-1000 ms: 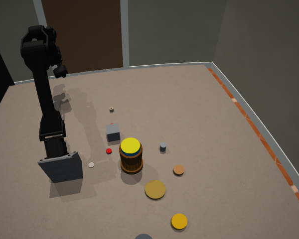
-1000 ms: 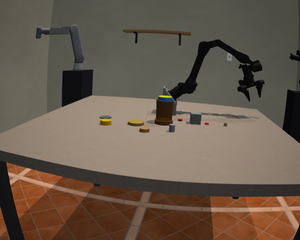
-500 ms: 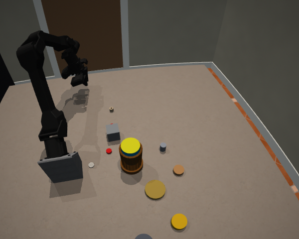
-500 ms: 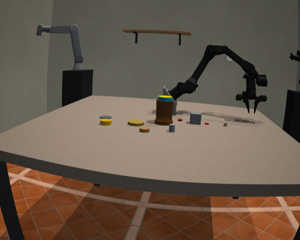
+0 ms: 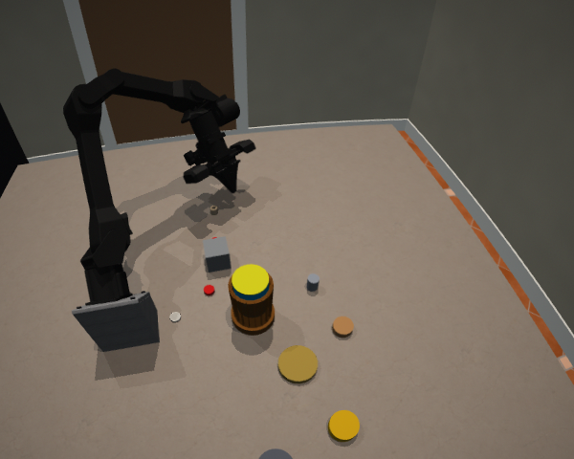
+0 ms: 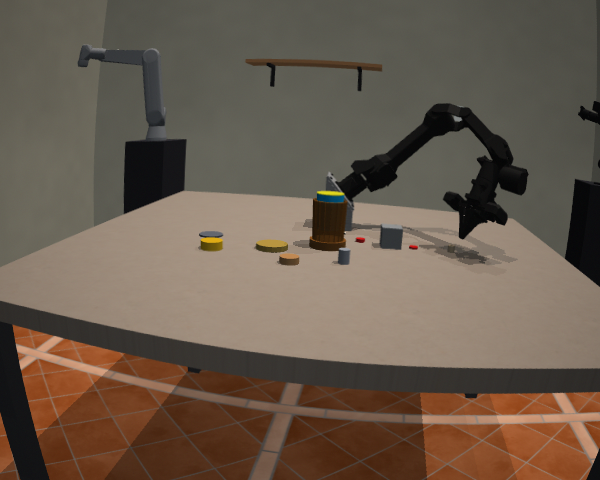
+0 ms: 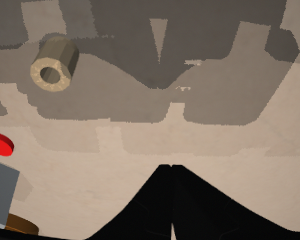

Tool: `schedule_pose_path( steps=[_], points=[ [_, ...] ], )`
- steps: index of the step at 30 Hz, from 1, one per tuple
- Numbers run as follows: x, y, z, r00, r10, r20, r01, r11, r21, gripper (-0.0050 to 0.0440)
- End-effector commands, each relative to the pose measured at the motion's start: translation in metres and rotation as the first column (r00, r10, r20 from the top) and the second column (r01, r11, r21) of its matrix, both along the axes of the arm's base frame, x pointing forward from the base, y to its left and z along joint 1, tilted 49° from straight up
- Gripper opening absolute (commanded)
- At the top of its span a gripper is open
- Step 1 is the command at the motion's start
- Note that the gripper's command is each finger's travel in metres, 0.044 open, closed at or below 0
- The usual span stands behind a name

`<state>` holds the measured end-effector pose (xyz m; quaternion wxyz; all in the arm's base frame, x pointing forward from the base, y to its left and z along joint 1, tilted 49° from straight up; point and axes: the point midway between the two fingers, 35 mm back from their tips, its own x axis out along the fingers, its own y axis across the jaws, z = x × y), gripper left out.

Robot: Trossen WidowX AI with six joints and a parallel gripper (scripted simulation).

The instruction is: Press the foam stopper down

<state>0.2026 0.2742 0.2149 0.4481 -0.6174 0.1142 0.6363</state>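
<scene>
Tabletop (image 5: 376,222) | one jar (image 5: 251,308), one stopper (image 5: 250,279) | two red discs (image 5: 209,290) | pincer (image 5: 231,186) closed, empty

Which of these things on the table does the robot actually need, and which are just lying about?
Needed: wooden jar; yellow foam stopper; the shut, empty gripper.

Lying about: grey cube; small grey cylinder; red button; tan ring; flat discs.

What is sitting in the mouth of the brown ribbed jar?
A foam stopper with a yellow top and blue side band fills the brown ribbed jar, standing proud of the rim. Nothing rests on it. The jar's interior below is hidden.
</scene>
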Motion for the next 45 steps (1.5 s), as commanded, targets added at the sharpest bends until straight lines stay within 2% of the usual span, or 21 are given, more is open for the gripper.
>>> schedule_pose_path(
  steps=[1,4,6,7,10,13,17,21,23,24,28,30,40,45],
  points=[
    [0.035,-0.038,-0.039,0.963,-0.21,-0.167,0.199,0.977,-0.081,0.0],
    [0.057,-0.071,-0.063,0.886,-0.37,-0.28,0.344,0.929,-0.14,0.0],
    [0.057,-0.071,-0.063,0.886,-0.37,-0.28,0.344,0.929,-0.14,0.0],
    [0.063,-0.083,-0.07,0.822,-0.456,-0.341,0.419,0.89,-0.181,0.0],
    [0.077,-0.119,-0.091,0.668,-0.597,-0.444,0.545,0.799,-0.254,0.0],
    [0.085,-0.156,-0.11,0.505,-0.689,-0.52,0.634,0.705,-0.318,0.0],
    [0.088,-0.204,-0.131,0.247,-0.761,-0.601,0.721,0.558,-0.411,0.0],
    [0.084,-0.249,-0.149,-0.029,-0.757,-0.653,0.76,0.407,-0.506,0.0],
    [0.084,-0.249,-0.149,-0.029,-0.757,-0.653,0.76,0.407,-0.506,0.0],
    [0.082,-0.26,-0.153,-0.207,-0.717,-0.665,0.756,0.315,-0.574,0.0],
    [0.071,-0.299,-0.166,-0.441,-0.601,-0.667,0.727,0.196,-0.658,0.0],
    [0.068,-0.306,-0.168,-0.554,-0.519,-0.65,0.694,0.142,-0.706,0.0],
    [0.068,-0.305,-0.168,-0.562,-0.513,-0.649,0.691,0.139,-0.709,0.0],
    [0.062,-0.288,-0.183,-0.562,-0.513,-0.649,0.691,0.14,-0.709,0.0]
  ],
)
